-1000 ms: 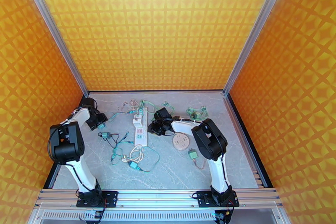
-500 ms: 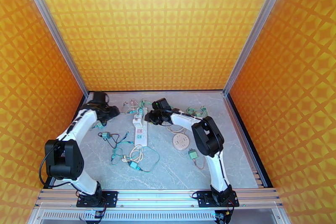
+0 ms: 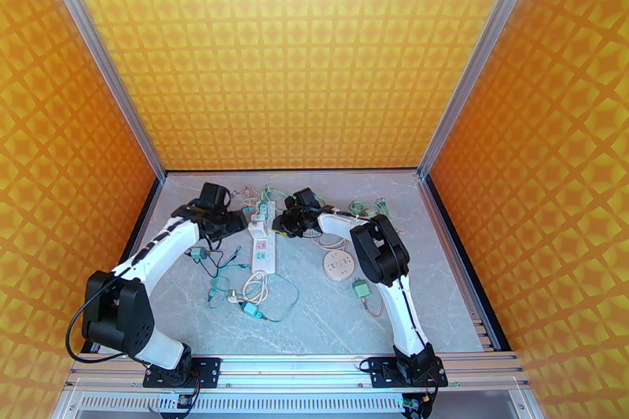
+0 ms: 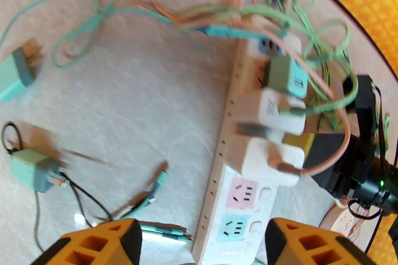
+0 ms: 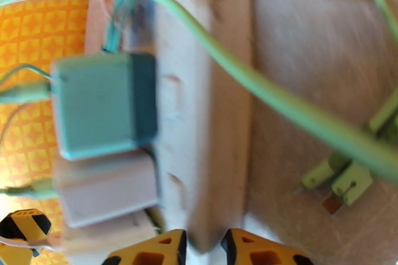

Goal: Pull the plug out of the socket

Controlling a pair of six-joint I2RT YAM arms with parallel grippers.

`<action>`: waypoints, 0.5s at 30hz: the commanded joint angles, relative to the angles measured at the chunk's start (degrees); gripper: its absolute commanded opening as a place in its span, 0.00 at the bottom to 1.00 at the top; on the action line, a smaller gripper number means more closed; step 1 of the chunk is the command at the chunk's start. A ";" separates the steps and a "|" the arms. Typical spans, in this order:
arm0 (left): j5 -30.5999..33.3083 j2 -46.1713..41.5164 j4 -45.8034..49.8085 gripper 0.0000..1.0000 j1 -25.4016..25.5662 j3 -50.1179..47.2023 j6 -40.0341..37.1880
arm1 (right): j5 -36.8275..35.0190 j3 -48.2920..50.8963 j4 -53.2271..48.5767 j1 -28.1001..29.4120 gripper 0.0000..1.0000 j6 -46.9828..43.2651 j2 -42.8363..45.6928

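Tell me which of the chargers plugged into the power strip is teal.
The teal charger on the power strip. It is the only coloured one in the row; the white chargers sit right beside it.

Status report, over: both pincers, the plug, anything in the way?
Left pincer open, over strip. Right pincer shut on strip edge. Plugs seated in strip. Cables tangled across them.
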State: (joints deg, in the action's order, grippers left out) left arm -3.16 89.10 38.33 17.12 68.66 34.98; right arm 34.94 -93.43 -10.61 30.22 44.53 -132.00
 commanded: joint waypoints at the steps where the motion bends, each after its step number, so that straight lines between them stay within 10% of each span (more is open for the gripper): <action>1: 1.04 0.45 -3.60 0.69 2.04 -1.39 0.44 | 0.70 1.73 -0.29 0.28 0.27 -0.32 -1.35; 15: 3.69 16.24 -4.68 0.69 7.21 9.47 -3.77 | 0.64 4.74 0.40 0.32 0.25 -0.68 -0.45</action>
State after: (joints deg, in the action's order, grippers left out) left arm -1.65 103.66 34.06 23.59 74.98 33.19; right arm 36.47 -91.24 -6.74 29.85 44.53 -131.94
